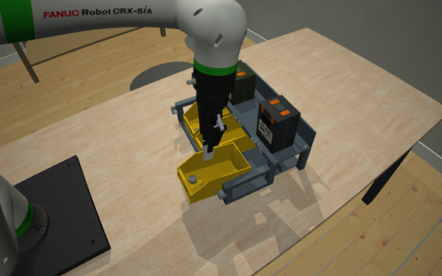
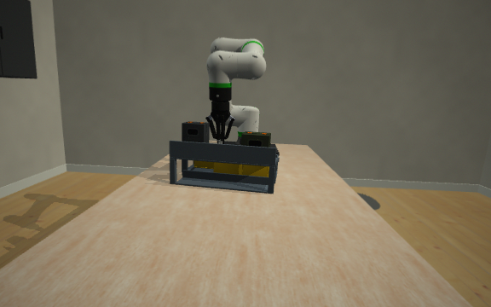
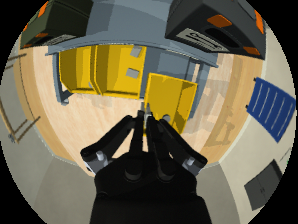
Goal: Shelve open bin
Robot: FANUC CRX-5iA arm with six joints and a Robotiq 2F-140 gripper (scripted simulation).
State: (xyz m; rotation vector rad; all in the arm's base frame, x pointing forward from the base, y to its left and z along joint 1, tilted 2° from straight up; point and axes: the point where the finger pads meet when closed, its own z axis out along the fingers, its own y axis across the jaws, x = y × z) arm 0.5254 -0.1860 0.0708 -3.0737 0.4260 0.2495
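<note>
My gripper (image 1: pixel 208 153) is shut on the side wall of the yellow open bin (image 1: pixel 213 172) and points straight down. The bin's rear end reaches over the front lip of the dark grey shelf (image 1: pixel 271 157), at the free place at the near end of the row. Its open front sticks out over the table, with a small grey part (image 1: pixel 192 179) inside. Two other yellow bins (image 1: pixel 221 128) stand in the row behind my gripper. In the wrist view my fingers (image 3: pixel 148 115) pinch the held bin's wall (image 3: pixel 169 99), with the other bins (image 3: pixel 103 72) to its left.
Two black boxes (image 1: pixel 278 123) (image 1: pixel 244 86) stand on the shelf's upper board, close behind the row. The robot's black base plate (image 1: pixel 60 207) lies at the table's left. The exterior view shows the shelf from its back (image 2: pixel 224 164), with my gripper (image 2: pixel 221 136) above it.
</note>
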